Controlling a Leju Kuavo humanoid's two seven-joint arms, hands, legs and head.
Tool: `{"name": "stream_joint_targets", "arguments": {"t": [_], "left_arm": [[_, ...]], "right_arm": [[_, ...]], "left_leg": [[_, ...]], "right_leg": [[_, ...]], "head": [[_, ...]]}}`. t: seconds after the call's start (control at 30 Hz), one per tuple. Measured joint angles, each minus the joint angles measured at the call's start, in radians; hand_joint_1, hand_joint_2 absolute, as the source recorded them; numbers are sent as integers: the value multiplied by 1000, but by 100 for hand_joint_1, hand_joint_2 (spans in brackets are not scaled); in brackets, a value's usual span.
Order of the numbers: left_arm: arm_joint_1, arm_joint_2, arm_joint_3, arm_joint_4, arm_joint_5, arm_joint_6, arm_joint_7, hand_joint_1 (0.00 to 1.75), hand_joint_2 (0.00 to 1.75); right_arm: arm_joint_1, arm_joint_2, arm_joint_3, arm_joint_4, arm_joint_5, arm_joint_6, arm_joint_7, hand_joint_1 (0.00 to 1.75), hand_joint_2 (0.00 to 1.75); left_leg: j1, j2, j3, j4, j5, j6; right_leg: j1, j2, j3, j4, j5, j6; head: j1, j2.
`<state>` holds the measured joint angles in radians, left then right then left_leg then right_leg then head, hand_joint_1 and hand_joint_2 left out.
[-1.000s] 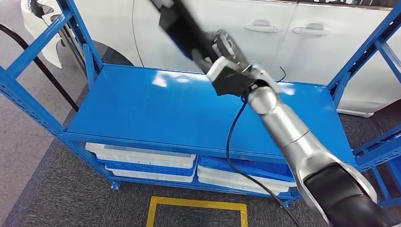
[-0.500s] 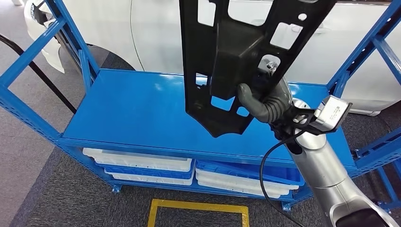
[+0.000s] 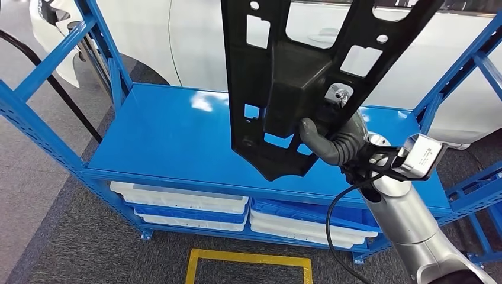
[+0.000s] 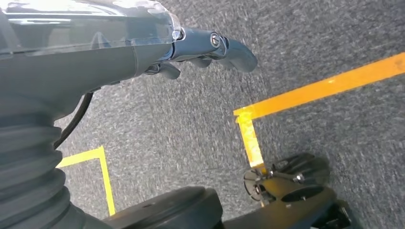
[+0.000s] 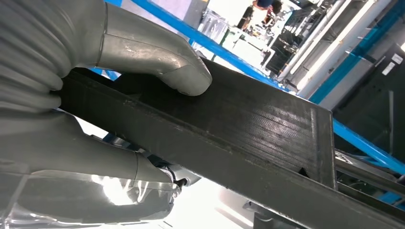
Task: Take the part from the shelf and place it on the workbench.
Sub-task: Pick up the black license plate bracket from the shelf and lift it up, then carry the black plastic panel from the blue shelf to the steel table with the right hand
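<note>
One black part, frame centre, gripped by right hand; one blue shelf behind; left hand, grasp indeterminate.

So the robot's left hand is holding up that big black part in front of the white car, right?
Not quite. It's the right hand holding up the black part in front of the white car, as the head view shows. The left hand hangs over the floor holding nothing, as the left wrist view shows.
</note>
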<state>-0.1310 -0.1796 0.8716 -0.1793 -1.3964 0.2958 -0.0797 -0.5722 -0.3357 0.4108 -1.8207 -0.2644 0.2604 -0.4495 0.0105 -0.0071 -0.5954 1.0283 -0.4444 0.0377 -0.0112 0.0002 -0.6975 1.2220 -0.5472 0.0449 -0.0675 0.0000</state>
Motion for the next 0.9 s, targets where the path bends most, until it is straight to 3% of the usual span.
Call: {"name": "stream_joint_targets", "arguments": {"t": [0.03,0.07,0.1,0.17,0.23,0.3,0.4,0.43,0.5,0.57,0.6,0.63,0.67,0.73,0.8,0.9], "left_arm": [[1,0,0,0,-3,13,5,0,175],[2,0,0,0,-3,25,8,0,175],[4,1,0,0,1,34,7,0,175],[6,1,1,0,15,33,0,0,175],[7,1,2,0,26,14,0,0,175],[6,2,4,0,34,-4,5,0,175],[3,3,6,-1,35,-10,15,0,175],[2,4,6,-1,33,-12,18,0,175],[-3,4,6,-1,28,-21,26,0,175],[-9,4,6,-1,25,-28,34,0,175],[-11,4,6,-1,23,-30,37,0,175],[-12,4,6,-1,21,-31,41,0,175],[-11,4,6,-1,19,-31,43,0,175],[-8,5,6,-1,15,-33,45,0,175],[-8,6,6,-1,14,-35,44,0,175],[-9,6,6,-1,12,-36,41,0,175]], "right_arm": [[29,0,0,-4,-6,11,-6,175,175],[69,0,2,-8,-7,21,-19,175,175],[114,0,4,-12,-2,28,-37,175,175],[198,0,12,-20,14,28,-76,175,175],[266,1,17,-27,18,25,-101,175,175],[323,1,18,-31,20,30,-106,175,175],[370,10,17,-32,19,50,-73,175,175],[373,18,15,-31,11,53,-51,175,175],[372,44,5,-27,-14,58,1,175,175],[367,74,-12,-19,-33,65,39,175,175],[363,87,-21,-15,-39,68,49,175,175],[359,98,-30,-12,-43,71,56,175,175],[356,107,-38,-10,-47,74,60,175,175],[351,120,-53,-9,-52,79,62,175,175],[351,129,-65,-9,-55,82,64,175,175],[356,134,-79,-12,-54,81,64,175,175]], "left_leg": [[-1,-1,0,0,0,1],[-1,-3,1,0,-1,1],[-1,-6,2,0,-1,2],[-3,-11,4,0,-3,0],[-7,-13,4,1,-5,-6],[-7,-13,4,-2,-7,-15],[-9,-10,5,12,-25,-31],[-9,-8,-8,46,-48,-36],[-6,-3,-60,166,-113,-44],[-4,-1,-102,260,-142,-50],[-3,0,-99,256,-129,-51],[-2,-1,-76,213,-98,-50],[0,-8,-41,142,-62,-49],[2,-30,15,28,-23,-43],[-1,-40,26,0,-22,-34],[-2,-20,29,-12,-12,-13]], "right_leg": [[-1,0,-26,56,-19,2],[-1,0,-37,81,-20,2],[-1,0,-30,66,-2,-1],[0,-1,33,-66,63,-12],[8,-3,88,-181,102,-24],[15,-4,98,-204,103,-32],[7,-2,107,-220,109,-46],[3,-1,110,-225,112,-50],[2,2,112,-228,114,-55],[3,8,111,-225,114,-55],[3,13,111,-223,113,-54],[2,20,111,-221,113,-54],[2,28,111,-217,112,-52],[4,43,104,-209,111,-43],[3,55,96,-206,115,-31],[-2,53,88,-196,109,-14]], "head": [[0,0],[0,0],[0,0],[0,0],[0,0],[0,0],[0,0],[0,0],[0,0],[0,0],[0,0],[0,0],[0,0],[0,0],[0,0],[0,0]]}}
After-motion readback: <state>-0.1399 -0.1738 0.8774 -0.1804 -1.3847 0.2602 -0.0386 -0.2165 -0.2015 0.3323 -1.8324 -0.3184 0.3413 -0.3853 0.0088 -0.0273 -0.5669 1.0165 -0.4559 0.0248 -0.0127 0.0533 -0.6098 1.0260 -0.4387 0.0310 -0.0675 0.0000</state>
